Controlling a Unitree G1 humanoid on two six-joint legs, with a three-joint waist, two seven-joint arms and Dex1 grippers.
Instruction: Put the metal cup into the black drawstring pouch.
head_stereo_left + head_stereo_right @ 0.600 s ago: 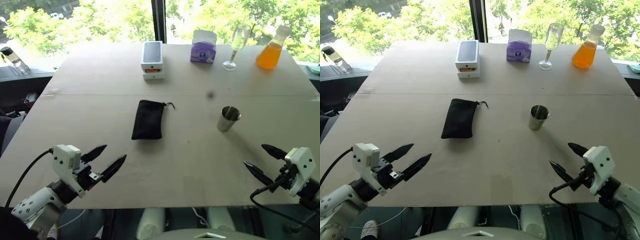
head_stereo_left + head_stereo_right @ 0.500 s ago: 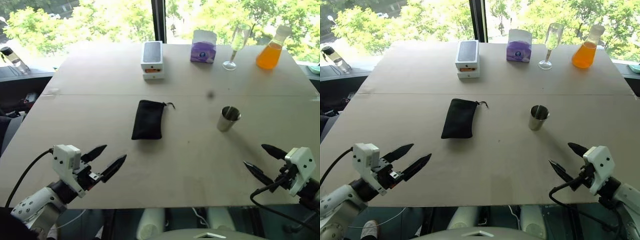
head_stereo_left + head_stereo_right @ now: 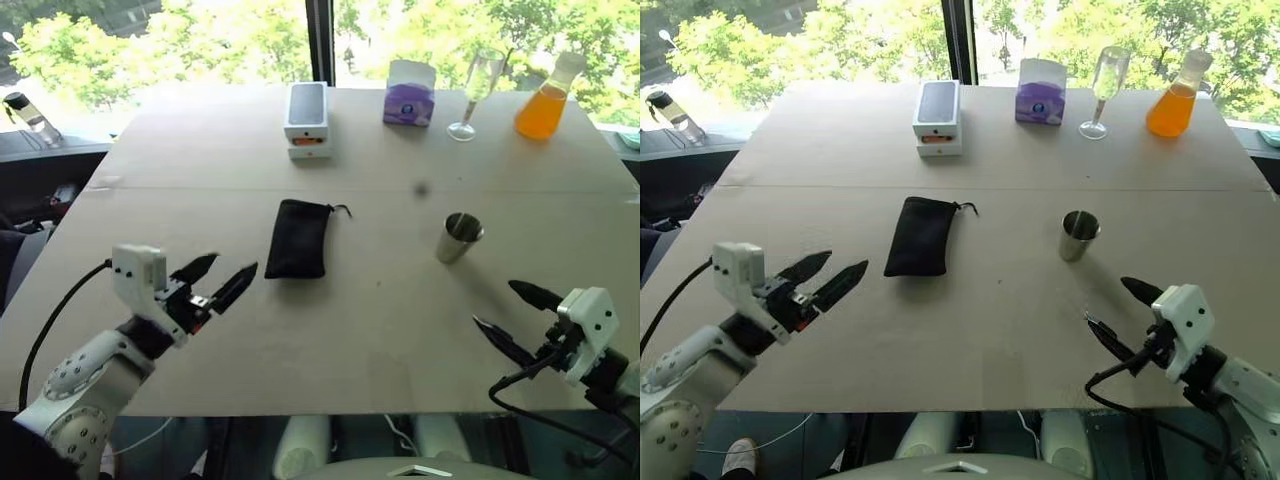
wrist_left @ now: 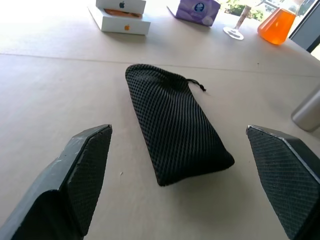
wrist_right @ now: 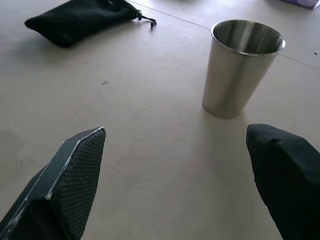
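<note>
Figure: head and wrist views at the start of the approach. The left gripper (image 3: 220,285) hovers with its two fingers spread wide and nothing between them, aimed at the black drawstring pouch (image 3: 298,238), which lies flat near the centre of the table (image 3: 200,160), closed end toward the robot, its cord (image 3: 340,209) at about 1 o'clock from the pouch's middle. The right gripper (image 3: 518,316) is likewise spread and empty. The metal cup (image 3: 458,238) stands upright at roughly 3 o'clock from the pouch, well apart from it and near the right gripper.

Risks, as judged from this arrangement:
- The pouch mouth looks drawn shut and lies flat; a pinch on both fabric layers at once would keep it closed, so the cup could not enter.
- The cup is smooth and tapered; a grip set high or off-centre may let it slip or tip over and roll.
- The soft pouch may slide on the bare tabletop when pushed rather than lifted.

Beyond, at 12 o'clock: a white phone box (image 3: 306,120), a purple tissue pack (image 3: 408,92), a stemmed glass (image 3: 476,90), an orange-filled flask (image 3: 545,96).
</note>
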